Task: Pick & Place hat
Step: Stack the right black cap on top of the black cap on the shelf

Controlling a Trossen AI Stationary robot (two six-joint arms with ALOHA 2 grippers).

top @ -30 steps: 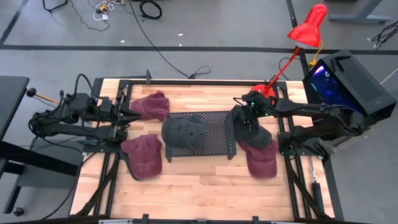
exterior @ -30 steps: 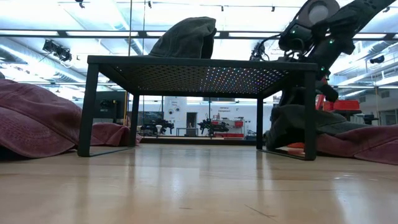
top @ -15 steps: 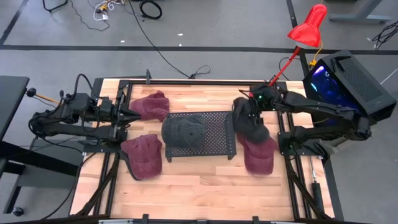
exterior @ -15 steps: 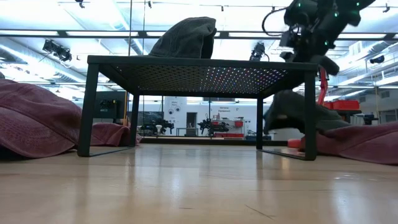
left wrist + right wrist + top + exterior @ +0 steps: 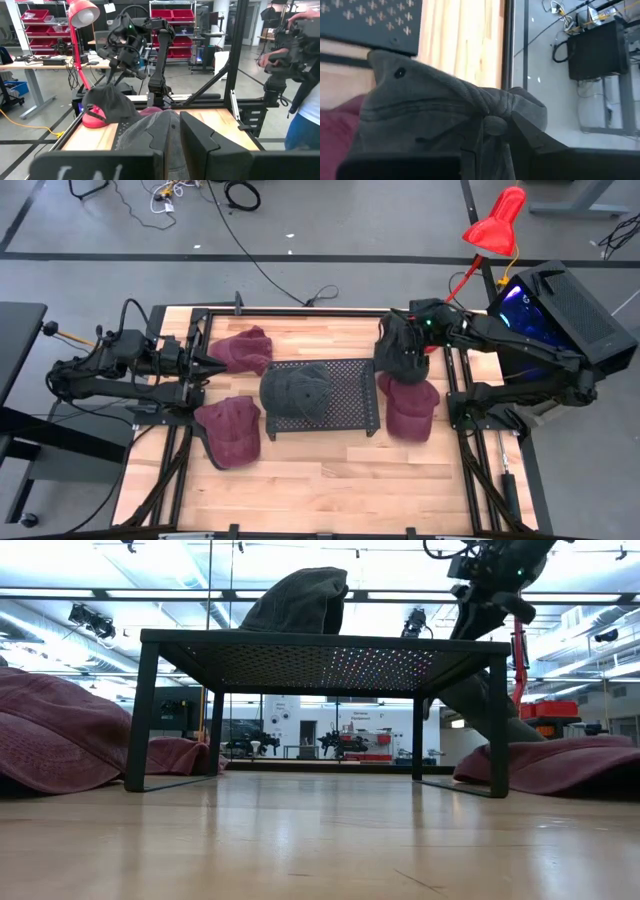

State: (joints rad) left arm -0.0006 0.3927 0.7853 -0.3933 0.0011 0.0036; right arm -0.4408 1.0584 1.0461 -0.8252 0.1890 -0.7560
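A dark grey hat (image 5: 401, 356) hangs at the right end of the black mesh rack (image 5: 350, 385), with my right gripper (image 5: 408, 332) shut on it. Under it a maroon hat (image 5: 409, 408) lies on the wooden table. In the low view the gripper (image 5: 488, 580) is high up and the grey hat (image 5: 478, 700) droops behind the rack's leg. Another grey hat (image 5: 297, 391) sits on top of the rack. Two maroon hats (image 5: 243, 349) (image 5: 231, 430) lie at the left, near my left gripper (image 5: 212, 364), which is shut and holds nothing. My right gripper pinches a bunched fold of the grey hat's crown beside its top button (image 5: 495, 125) between its two fingers (image 5: 532, 134). The fingers slant down from above. The hat hangs slack below them; I cannot tell whether its lowest edge (image 5: 505, 730) touches the maroon hat.
A red desk lamp (image 5: 490, 230) stands at the table's far right corner, close to the right arm. A black box with a lit screen (image 5: 555, 310) is off the right edge. Bare wood lies along the near edge (image 5: 320, 480). A person (image 5: 305, 75) stands beyond the table.
My right gripper has gone up, staying shut on the grey hat. The hat, which lay on the maroon hat beside the rack, has been drawn up off it and now hangs below the fingers, leaving the maroon hat uncovered on the table.
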